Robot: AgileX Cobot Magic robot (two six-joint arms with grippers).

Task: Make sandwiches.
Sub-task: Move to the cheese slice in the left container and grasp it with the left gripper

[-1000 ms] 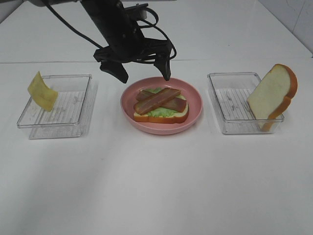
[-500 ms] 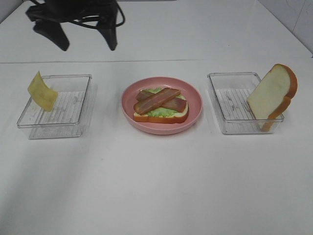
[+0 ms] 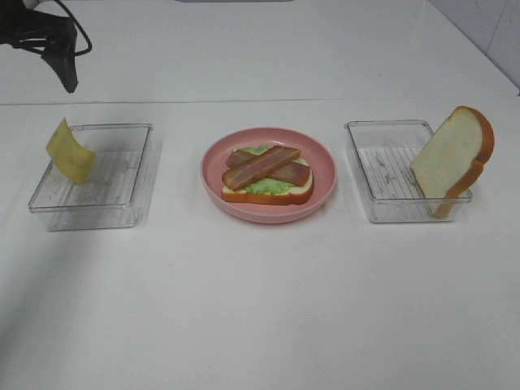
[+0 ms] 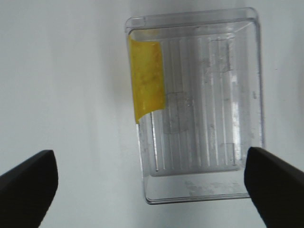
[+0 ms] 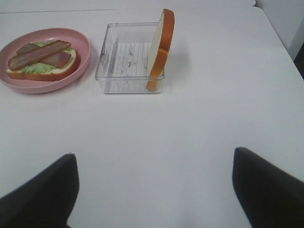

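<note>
I judge the sandwich half built, with the crusted white bread slice (image 3: 268, 196), green lettuce leaf (image 3: 264, 186) and crossed reddish-brown bacon strips (image 3: 262, 166) on the pink round plate (image 3: 325, 175) mid-tabletop, the yellow cheese square (image 3: 70, 152) in the left clear plastic tray (image 3: 114, 175) and the second bread slice (image 3: 453, 158) in the right clear tray (image 3: 386, 171) not yet added, and both left jaws and right jaws released and empty.

Lab-like setup: white table (image 3: 260, 325), toy food (image 3: 268, 175), clear trays (image 3: 114, 175).

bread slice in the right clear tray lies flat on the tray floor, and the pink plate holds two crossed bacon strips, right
Not flat. The bread slice in the right clear tray stands on edge at one end of it, as the right wrist view shows. The pink plate does hold two crossed bacon strips.
</note>
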